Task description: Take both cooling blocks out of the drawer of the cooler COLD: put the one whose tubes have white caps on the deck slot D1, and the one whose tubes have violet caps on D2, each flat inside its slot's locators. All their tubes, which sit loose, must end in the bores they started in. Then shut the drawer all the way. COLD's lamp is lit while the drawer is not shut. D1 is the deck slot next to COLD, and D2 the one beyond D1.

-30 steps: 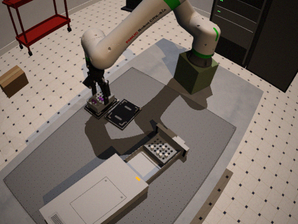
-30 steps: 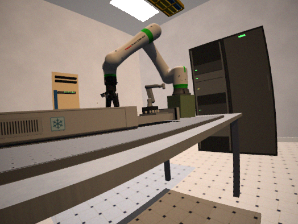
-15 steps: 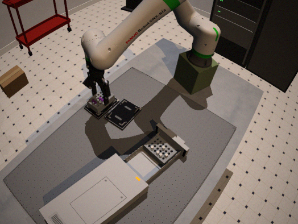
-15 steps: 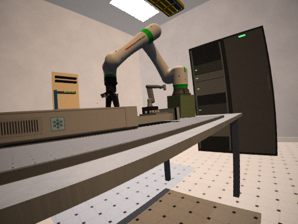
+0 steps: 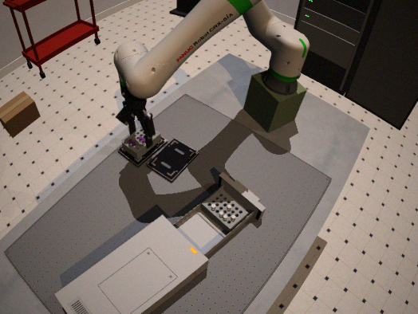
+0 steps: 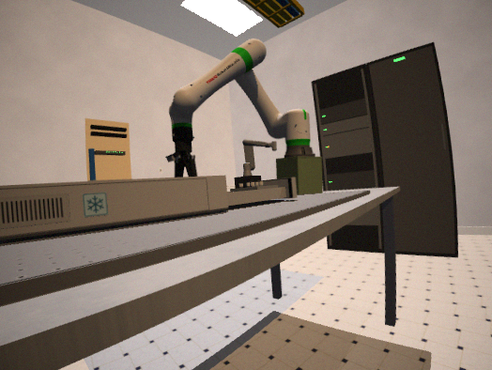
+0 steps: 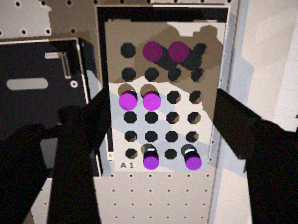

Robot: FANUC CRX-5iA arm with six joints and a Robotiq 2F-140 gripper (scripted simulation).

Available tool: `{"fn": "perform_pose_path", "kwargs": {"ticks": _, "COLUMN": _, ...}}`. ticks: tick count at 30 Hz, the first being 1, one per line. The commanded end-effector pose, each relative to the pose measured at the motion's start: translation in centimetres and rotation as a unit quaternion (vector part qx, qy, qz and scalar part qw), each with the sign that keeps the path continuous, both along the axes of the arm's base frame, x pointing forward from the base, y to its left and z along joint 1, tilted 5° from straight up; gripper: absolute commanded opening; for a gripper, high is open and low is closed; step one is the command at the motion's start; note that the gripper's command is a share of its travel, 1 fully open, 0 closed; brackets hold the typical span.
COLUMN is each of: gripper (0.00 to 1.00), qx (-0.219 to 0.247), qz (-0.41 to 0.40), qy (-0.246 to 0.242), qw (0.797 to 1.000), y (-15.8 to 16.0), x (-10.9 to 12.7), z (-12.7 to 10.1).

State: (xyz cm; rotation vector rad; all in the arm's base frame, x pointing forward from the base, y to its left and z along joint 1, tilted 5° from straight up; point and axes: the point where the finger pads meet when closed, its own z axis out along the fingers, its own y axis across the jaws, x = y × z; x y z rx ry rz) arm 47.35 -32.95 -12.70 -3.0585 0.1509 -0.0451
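the gripper (image 5: 140,137) (image 6: 186,176) (image 7: 161,102) is closed on the violet-capped cooling block (image 5: 140,147) (image 7: 162,125), a matte grey box pierced with round bores, its fingers on opposite sides, probably to keep it level so the loose tubes stay in. directly beneath the gripper is slot d2 (image 5: 138,162) (image 7: 226,15); whether the block is fully seated i cannot tell. beside it, black slot d1 (image 5: 172,159) (image 7: 30,105) awaits the white-capped cooling block (image 5: 227,213), well apart from the gripper in the open drawer (image 5: 235,235) (image 6: 263,192).

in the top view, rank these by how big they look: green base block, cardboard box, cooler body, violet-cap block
1. cooler body
2. green base block
3. cardboard box
4. violet-cap block, partly hidden by the gripper
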Motion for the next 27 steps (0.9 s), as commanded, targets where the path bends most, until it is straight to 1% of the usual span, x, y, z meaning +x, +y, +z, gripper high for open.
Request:
{"fn": "perform_pose_path", "kwargs": {"ticks": 1, "gripper": 0.10, "qx": -0.001, "qz": 0.000, "qy": -0.001, "qw": 1.000, "y": -0.08, "x": 0.08, "z": 0.07}}
{"fn": "perform_pose_path", "kwargs": {"ticks": 27, "gripper": 0.10, "qx": -0.001, "qz": 0.000, "qy": -0.001, "qw": 1.000, "y": -0.06, "x": 0.09, "z": -0.16}}
